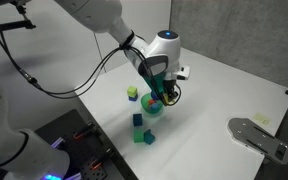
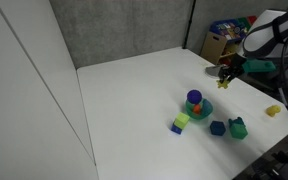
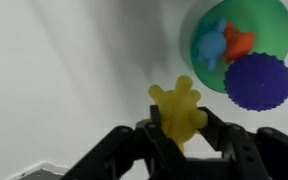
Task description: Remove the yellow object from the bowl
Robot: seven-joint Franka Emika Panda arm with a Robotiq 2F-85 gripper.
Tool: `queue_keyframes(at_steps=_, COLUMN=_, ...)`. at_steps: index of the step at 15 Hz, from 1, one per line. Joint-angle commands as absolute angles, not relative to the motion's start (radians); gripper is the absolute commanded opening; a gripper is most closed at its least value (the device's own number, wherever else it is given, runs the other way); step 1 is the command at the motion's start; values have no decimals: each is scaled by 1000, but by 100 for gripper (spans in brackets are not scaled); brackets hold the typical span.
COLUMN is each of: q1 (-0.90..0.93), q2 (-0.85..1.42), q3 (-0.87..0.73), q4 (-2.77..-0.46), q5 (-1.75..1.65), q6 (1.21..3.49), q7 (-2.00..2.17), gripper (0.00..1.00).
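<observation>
My gripper point(image 3: 181, 128) is shut on the yellow object point(image 3: 174, 102), a small spiky star-like piece, and holds it above the white table, outside the bowl. The teal-green bowl point(image 3: 272, 18) is at the upper right of the wrist view. It holds a blue piece point(image 3: 210, 44), an orange piece point(image 3: 238, 42) and a purple spiky ball point(image 3: 256, 82) at its rim. In both exterior views the gripper point(image 1: 164, 88) point(image 2: 227, 72) hangs a little beside and above the bowl point(image 1: 152, 108) point(image 2: 205, 108).
A yellow-green block point(image 2: 181, 122), a blue block point(image 2: 217, 128) and a green block point(image 2: 237, 127) lie near the bowl. A grey device point(image 1: 259, 137) sits near a table corner. A box of clutter point(image 2: 222, 42) stands beyond the table.
</observation>
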State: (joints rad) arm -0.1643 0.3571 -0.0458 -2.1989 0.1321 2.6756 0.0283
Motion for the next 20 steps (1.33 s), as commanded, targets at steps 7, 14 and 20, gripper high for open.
queue_keyframes(at_steps=7, q1=-258, q2=505, q3=-91, q4=-2101, q5=153, q6=2635, q7=-5, gripper=24)
queue_keyframes(at_steps=14, q1=-264, q2=510, q3=-79, q4=-2090, q5=155, q6=2603, q7=-14, gripper=98)
queue_keyframes(at_steps=20, q1=-272, q2=440, q3=-32, q4=-2117, q5=186, q6=2499, q7=-71, gripper=100)
